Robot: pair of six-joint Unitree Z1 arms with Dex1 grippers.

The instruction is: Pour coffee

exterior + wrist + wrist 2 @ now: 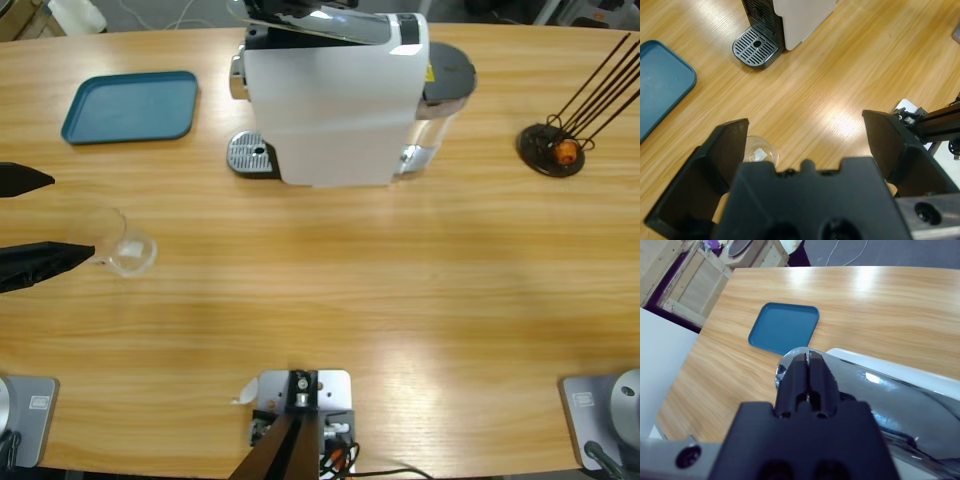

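Spread wide at the table's left edge: left gripper [805,122], jaws apart, nothing between them yet but air.

Advice for the step, judged to be the grasp on the glass before it goes to the machine:
- Mind the long wooden table [400,300] first. Keep the lower jaw off the boards while closing in.
- Treat the white coffee machine [335,100] as the goal. Plan the carry so the glass ends upright on the drip grate [250,153].
- Pass clear of the blue tray [130,105], which lies well apart toward the back.
- Centre before closing. Seen from the left wrist, the glass sits just beside one jaw and far from the other, so shift sideways until both jaws flank it evenly.
- Close gently and low on the wall. Expect smooth, light glass to slip or tip.
- Look for coffee only in the glass bottom. Cannot tell whether any is there; only a pale glint shows.

Pose: left arm raised, reaching in from the left edge, wrist tilted down over the glass. Right gripper [807,357] up at the machine's top, jaws pressed together, tips against the chrome lever [890,390].
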